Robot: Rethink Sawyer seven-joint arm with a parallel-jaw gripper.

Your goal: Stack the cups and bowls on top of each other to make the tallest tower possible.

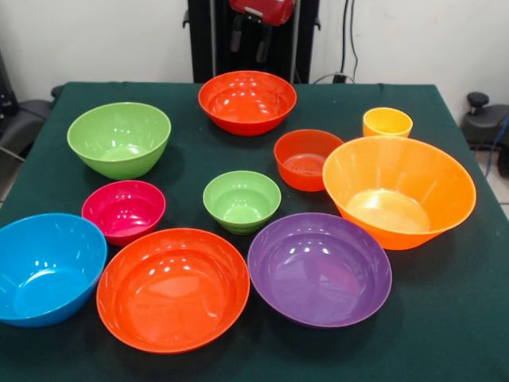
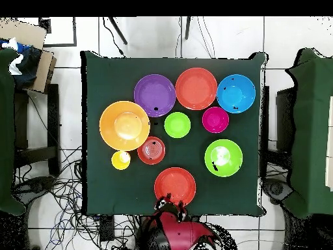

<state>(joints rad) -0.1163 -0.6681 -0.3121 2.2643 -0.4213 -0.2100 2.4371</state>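
- Dark green cloth covers the table (image 1: 445, 334), which stands on a pale tiled floor (image 2: 293, 39) strewn with cables (image 2: 58, 189); a white wall lies behind the robot's black pedestal (image 1: 203, 40).
- At the far side, the gripper (image 1: 248, 44) hangs drawn back at the table's edge, holding nothing; whether it is spread or closed I cannot tell.
- Nothing is stacked: every bowl sits upright, empty and on its own.
- Just below the gripper is a red-orange bowl (image 1: 247, 101).
- Further out sit a small red-orange bowl (image 1: 306, 159) and a small green bowl (image 1: 242, 200).
- Off to one side of the gripper is a larger green bowl (image 1: 119, 138), with a magenta bowl (image 1: 124, 210) beyond it.
- Off to the other side, the yellow cup (image 1: 387, 122) stands just beside the big orange bowl (image 1: 398, 191).
- Farthest from the gripper, along the opposite edge, a blue bowl (image 1: 46, 267), a wide red-orange bowl (image 1: 172, 288) and a purple bowl (image 1: 320, 268) sit in a row.
- Bare cloth remains at the corners nearest the gripper.
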